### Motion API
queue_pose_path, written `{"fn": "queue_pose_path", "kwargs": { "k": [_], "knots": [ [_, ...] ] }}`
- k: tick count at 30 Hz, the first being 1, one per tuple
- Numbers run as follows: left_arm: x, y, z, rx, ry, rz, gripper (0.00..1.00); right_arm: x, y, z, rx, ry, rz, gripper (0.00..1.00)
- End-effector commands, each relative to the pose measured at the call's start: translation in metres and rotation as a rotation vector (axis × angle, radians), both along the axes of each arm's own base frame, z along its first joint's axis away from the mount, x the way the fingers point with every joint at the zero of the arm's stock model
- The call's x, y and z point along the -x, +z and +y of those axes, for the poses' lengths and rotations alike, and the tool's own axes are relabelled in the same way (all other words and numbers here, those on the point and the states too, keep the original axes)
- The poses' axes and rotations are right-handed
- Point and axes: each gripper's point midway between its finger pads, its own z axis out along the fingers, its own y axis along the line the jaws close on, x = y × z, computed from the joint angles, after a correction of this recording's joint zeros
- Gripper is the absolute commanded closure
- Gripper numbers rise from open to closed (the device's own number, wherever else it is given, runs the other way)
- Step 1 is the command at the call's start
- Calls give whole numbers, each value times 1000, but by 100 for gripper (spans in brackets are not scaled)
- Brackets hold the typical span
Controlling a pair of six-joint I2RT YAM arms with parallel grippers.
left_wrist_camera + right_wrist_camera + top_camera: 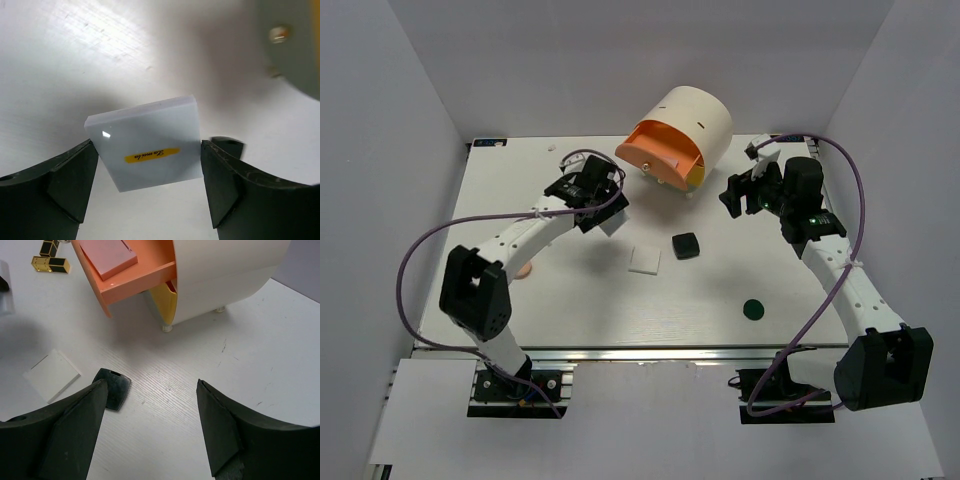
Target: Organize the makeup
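L gripper (148, 167) is clamped on a white square palette (145, 145). It's a flat glossy slab w/ crisp corners & a small yellow oval label, script too small to read. Both dark matte fingers (70, 182) press its opp. edges, jaws apart by just the palette's width. Palette is tilted & clear of the table (75, 60), w/ a soft shadow beneath.

R gripper (150, 407) is spread wide & empty, hanging above the tabletop, touching nothing. Just beside one of its fingers lies the black rounded-square compact (113, 388): matte, soft corners, small notch on one edge. Near that, a 2nd white palette (51, 375) lies flat on the table.

Table is white w/ fine wood-grain lines & a few scuffs.

Big cream cylinder (225, 275) lies on its side on little feet, smooth shell. Its orange drawer (130, 277) is pulled out w/ the pink square (107, 255) flat inside. Yellow drawer (165, 302) shows just below it.

R wrist cam only: black-and-gold lipstick tubes (50, 262), boxy w/ shiny gold ends, on the table beyond the drawer.

Top cam only: dark green disc (752, 309), flat & round, alone toward the near edge on the R side, well apart from the rest. Also the peach round piece (525, 268), partly hidden under the L arm (520, 235).

L wrist cam alone shows the yellow label.
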Motion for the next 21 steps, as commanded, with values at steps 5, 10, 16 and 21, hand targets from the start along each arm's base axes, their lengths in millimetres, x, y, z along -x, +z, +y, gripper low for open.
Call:
{"fn": "queue_pose_path", "kwargs": {
  "k": [5,10,16,21],
  "knots": [
    [-34,125,-24,163,-56,-355,100,-2,27,1,-30,7,-76,24],
    [-54,183,-41,246,-87,-498,100,-1,29,2,-35,8,-78,23],
    [-87,222,-65,263,-136,-576,100,2,25,5,-44,24,-64,23],
    [-109,228,-79,251,-158,-599,100,9,22,8,-50,52,-54,22]
  ]
}}
